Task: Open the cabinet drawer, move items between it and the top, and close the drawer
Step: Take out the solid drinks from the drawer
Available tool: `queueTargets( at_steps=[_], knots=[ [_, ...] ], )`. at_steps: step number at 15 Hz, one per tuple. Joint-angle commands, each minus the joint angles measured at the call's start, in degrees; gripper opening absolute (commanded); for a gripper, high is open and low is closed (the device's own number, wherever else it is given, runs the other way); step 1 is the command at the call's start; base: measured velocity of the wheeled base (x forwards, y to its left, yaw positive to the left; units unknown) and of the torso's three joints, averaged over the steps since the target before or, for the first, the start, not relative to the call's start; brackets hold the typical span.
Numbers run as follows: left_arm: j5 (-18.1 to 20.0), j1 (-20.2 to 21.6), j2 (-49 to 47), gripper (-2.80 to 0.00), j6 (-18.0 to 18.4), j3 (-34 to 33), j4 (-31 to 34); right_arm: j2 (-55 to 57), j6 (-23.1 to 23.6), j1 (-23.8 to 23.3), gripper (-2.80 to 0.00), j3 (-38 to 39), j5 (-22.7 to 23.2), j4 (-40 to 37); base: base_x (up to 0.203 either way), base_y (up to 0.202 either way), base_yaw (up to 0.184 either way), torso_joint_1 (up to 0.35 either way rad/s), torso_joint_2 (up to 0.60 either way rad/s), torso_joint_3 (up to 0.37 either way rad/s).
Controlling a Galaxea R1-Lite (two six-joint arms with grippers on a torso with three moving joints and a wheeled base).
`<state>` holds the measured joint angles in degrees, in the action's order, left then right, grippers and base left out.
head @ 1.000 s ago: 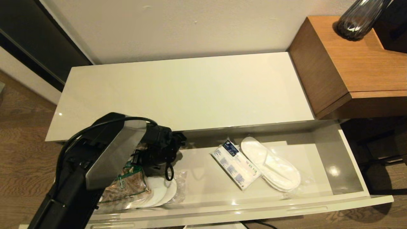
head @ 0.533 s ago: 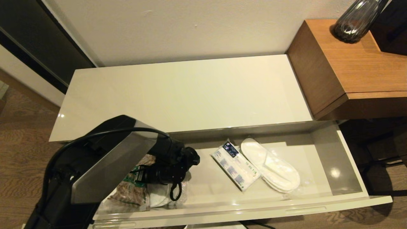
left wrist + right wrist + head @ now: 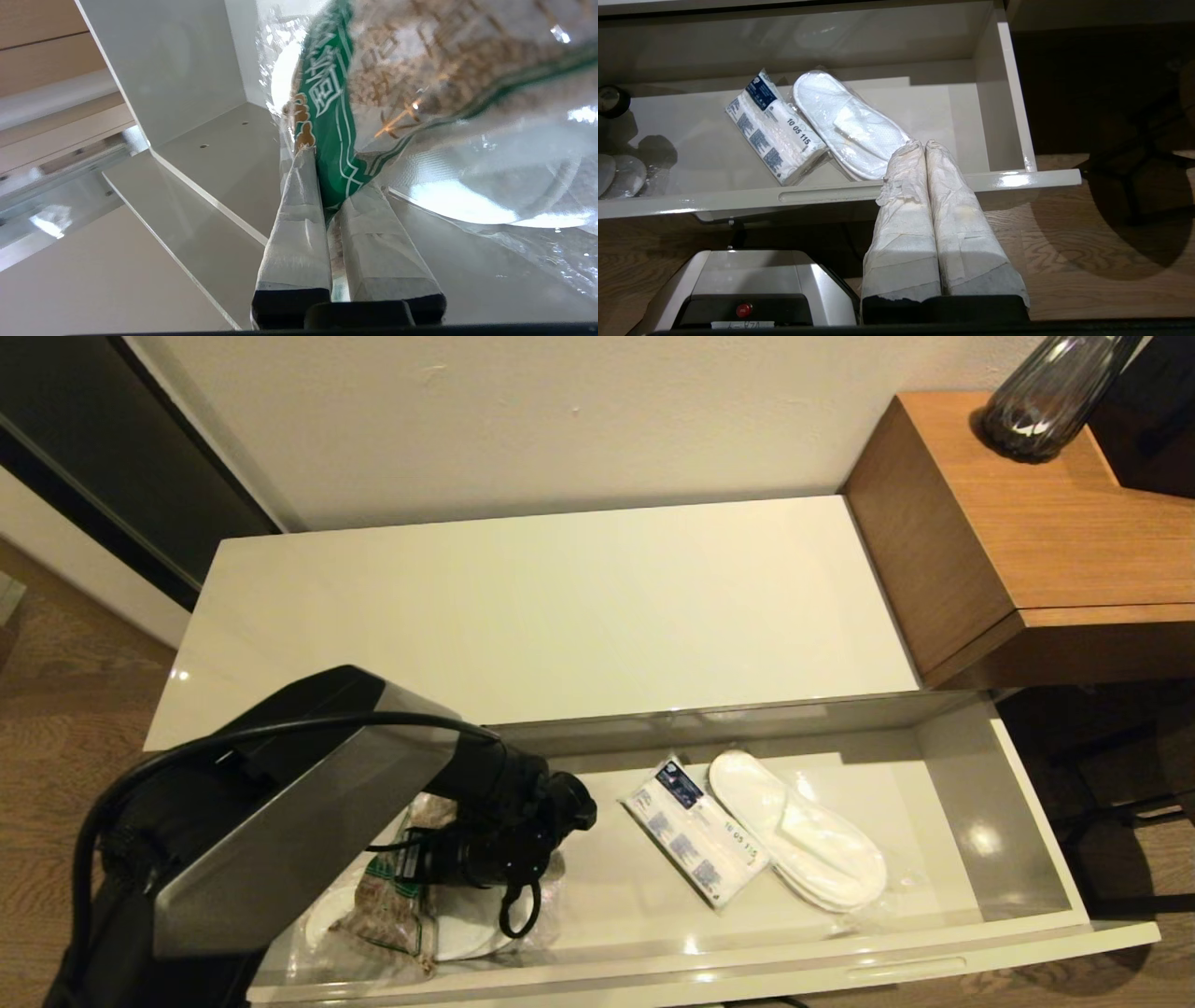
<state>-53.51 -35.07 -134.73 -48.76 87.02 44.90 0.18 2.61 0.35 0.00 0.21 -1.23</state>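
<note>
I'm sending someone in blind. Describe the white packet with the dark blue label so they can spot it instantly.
Start at the open cabinet drawer below the cream top. Right of its middle, the white packet lies flat and slanted, beside the white slippers. Unlike those rounded slippers in clear plastic, it is rectangular, with a dark blue label at one end and blue print along it.
</note>
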Motion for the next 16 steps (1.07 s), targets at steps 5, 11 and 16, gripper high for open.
queueTargets(
  at_steps=[5,11,16],
  knots=[
    [-0.37,-1.39,5.6,-2.8,-0.11,3.96,4.35,0.08,0.03,0.0,-2.8,0.09,0.06,0.0,0.0,0.0,0.0,0.0,0.0,0.0],
    [-0.44,-2.61,7.62,-2.8,-0.03,15.57,13.15,0.08,0.03,0.0,-2.8,0.09,-0.03,0.0,0.0,0.0,0.0,0.0,0.0,0.0],
    [-0.63,-2.81,9.4,-2.8,2.79,23.73,17.5,0.08,0.03,0.0,-2.8,0.09,-0.03,0.0,0.0,0.0,0.0,0.0,0.0,0.0]
  ],
)
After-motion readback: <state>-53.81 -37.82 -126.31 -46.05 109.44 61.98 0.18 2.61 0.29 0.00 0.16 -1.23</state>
